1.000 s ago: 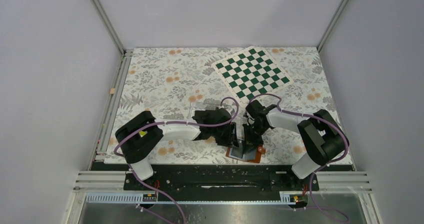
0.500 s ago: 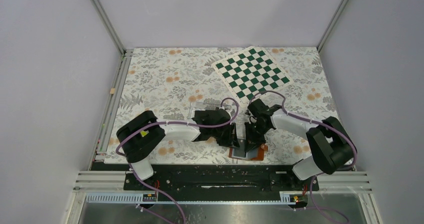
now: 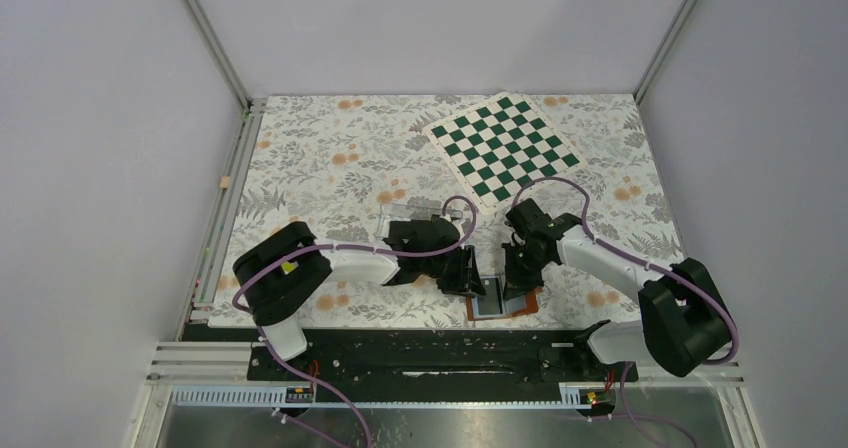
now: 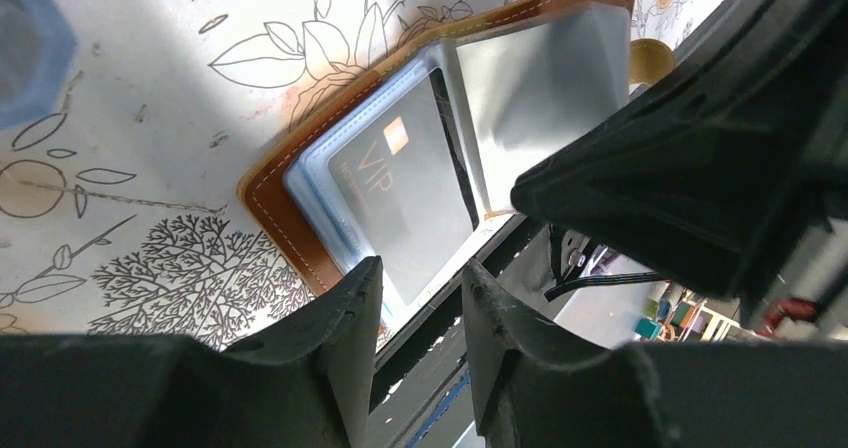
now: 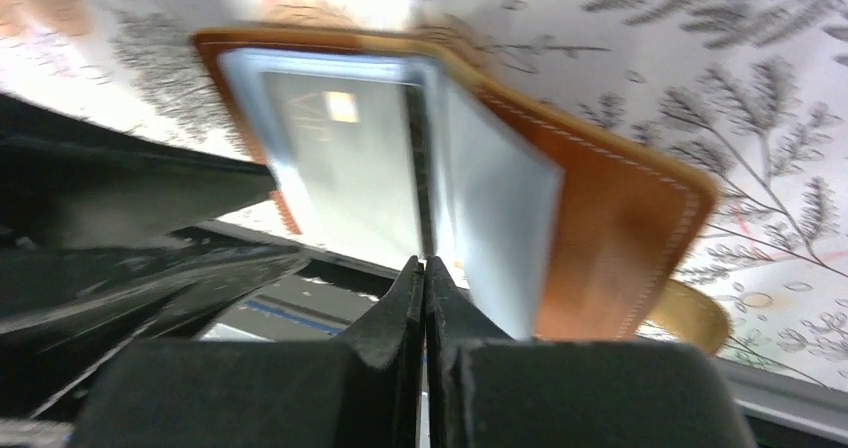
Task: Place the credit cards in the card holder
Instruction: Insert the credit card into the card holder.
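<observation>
Floral cloth (image 3: 330, 158): left fingers (image 4: 340, 338) slightly apart, right fingers (image 5: 405, 318) closed, over card holder (image 5: 620, 218).

We can read one word only: "VIP", in pale letters on the dark credit card (image 4: 400, 203) lying under a clear sleeve of the card holder (image 4: 272, 208). In the left wrist view it stands just beyond the tips of the left fingers (image 4: 350, 313), next to a small orange square printed on the card. In the right wrist view it shows blurred, above and left of the right fingers (image 5: 408, 308). A finer line beside it is too small for us to read.
</observation>
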`<state>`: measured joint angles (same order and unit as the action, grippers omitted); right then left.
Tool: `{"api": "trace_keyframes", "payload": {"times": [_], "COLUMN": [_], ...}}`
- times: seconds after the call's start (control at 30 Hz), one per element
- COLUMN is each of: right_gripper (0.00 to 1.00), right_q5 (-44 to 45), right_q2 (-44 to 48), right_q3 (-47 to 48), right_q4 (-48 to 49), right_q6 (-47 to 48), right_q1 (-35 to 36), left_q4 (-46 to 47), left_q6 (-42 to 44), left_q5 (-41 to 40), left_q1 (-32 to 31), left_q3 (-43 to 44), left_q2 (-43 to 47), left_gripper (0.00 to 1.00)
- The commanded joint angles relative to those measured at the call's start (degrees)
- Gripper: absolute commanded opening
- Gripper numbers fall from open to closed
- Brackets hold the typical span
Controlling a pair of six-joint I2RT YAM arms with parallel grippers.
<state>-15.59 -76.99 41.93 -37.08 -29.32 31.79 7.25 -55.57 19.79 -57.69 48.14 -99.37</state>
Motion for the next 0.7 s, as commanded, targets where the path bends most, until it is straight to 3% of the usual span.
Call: {"api": "trace_keyframes", "payload": {"times": [0.0,0.37,0.67], "right_gripper": [0.00,0.00,0.00], "right_q5": [4.4,1.5,-0.2], "right_q2": [-1.3,-9.5,-10.4], "right_q3": [-2.0,-1.7,-1.6], "right_q4": [-2.4,0.1,0.7], "right_q6": [-0.6,1.1,1.8], "right_q1": [-2.1,-3.5,-3.5], "left_q4": [-0.5,-2.3,-0.6], "left_q6": [0.1,0.4,0.8], "left_q5": [-1.5,-1.2,-1.0], "left_q1": [-0.2,-0.2,-0.2], "left_q3": [1.1,3.8,4.5], "left_q2": [0.5,-3.1,-1.1], "left_gripper": [0.36,0.38,0.34]}}
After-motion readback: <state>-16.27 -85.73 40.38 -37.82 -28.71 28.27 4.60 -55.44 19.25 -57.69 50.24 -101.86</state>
